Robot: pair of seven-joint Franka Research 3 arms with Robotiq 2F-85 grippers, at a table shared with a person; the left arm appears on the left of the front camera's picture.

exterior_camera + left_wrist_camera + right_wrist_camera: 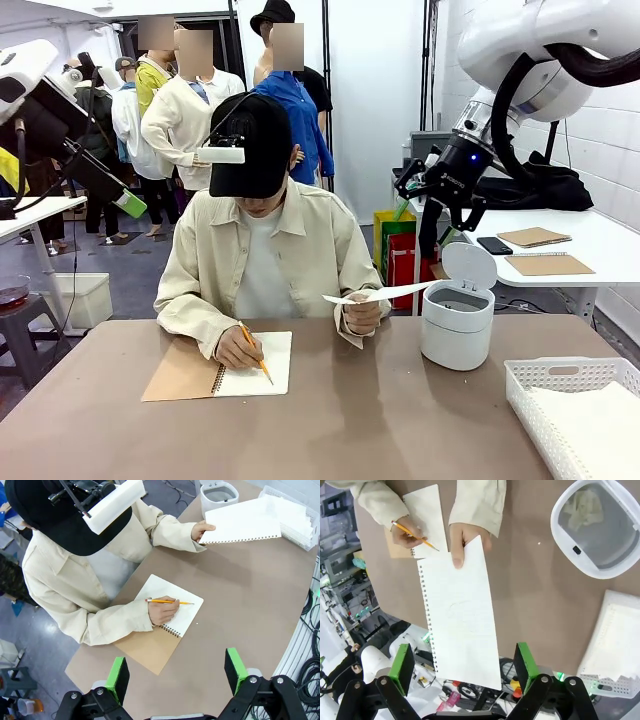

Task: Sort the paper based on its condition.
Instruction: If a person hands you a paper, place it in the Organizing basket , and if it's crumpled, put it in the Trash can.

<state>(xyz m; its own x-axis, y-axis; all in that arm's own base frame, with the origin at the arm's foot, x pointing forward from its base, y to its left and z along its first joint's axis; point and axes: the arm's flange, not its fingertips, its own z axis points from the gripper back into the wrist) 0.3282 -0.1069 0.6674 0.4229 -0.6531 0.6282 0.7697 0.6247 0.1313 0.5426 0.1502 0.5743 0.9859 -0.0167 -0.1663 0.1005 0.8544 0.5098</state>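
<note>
we judged the sorting to be partway through. some flat sheets (600, 425) already lay in the white basket (530, 385) at the right edge of the surface (380, 430), and crumpled paper (585, 505) sat inside the small white bin (457, 325) with its lid up. one more sheet (460, 620), flat and torn from a spiral binding, was held out by the person's hand (462, 542) above the surface, not yet taken by either arm. the person's other hand (240, 348) held a pencil (254, 352) over an open notebook (215, 368), so more sheets might follow, though we could not tell how many.

the right end effector (465, 662) stood wide open and empty, and in its wrist view the offered sheet reached down between its two green pads (402, 667), seemingly not touching either. it appeared smooth, so we judged it belonged in the basket, not the bin. the left end effector (177, 672) was also spread open with nothing in it, hanging high by the left end of the surface, well apart from the sheet.
</note>
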